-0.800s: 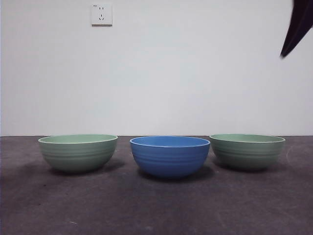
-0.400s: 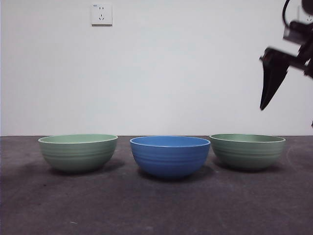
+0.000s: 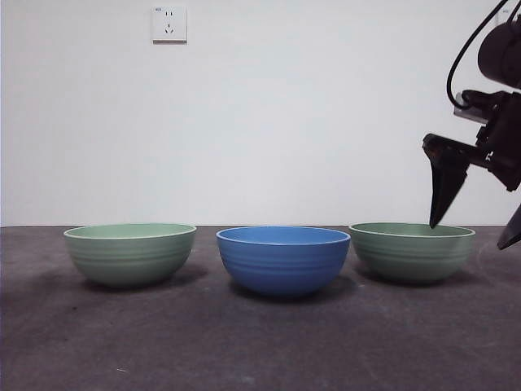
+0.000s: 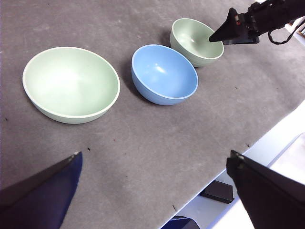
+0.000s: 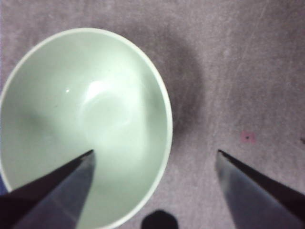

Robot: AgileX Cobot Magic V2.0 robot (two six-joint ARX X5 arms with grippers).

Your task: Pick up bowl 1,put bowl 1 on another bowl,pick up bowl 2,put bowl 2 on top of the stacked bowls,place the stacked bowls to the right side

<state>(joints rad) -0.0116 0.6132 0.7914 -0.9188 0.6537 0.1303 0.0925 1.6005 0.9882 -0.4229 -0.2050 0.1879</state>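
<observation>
Right gripper [image 5: 155, 155] wide open, empty, straddling rim of pale green bowl [image 5: 86, 119]: one jaw over inside, other outside. Bowl looks rigid, light, slick-glazed; pinch rim wall. Blue bowl [image 3: 282, 259] beside.

You lose part of the right tool [image 3: 476, 224] at the front view's right edge; one finger shows whole, but only the other's tip pokes in at lower right. In the right wrist view the green bowl [image 5: 86, 124] runs off the lower left, and both fingers look blurred. The left tool [image 4: 152, 191] is cropped along the bottom edge.
</observation>
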